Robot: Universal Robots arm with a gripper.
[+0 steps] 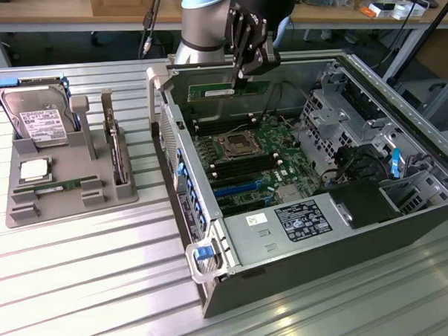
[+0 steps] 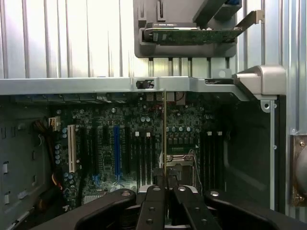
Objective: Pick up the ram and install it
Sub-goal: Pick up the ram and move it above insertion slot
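Upper centre, the claw (image 1: 242, 76) pinches the ram (image 1: 217, 90) by its top edge, level over the open computer case (image 1: 303, 272). At left on the worktop (image 1: 102, 277), a grey tray (image 1: 69, 207) carries a hard drive (image 1: 36, 120).

You work in a lab or electronics workshop: an open computer case (image 1: 288, 278) lies on a slotted metal table (image 1: 81, 293), and cluttered wooden benches (image 1: 53, 8) stand behind.

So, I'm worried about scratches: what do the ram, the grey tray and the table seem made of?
Ram: green circuit board, matte, pale sticker. Tray: probably plastic, dull grey, moulded edges. Table: likely aluminium, bright ribbed slats with glare.
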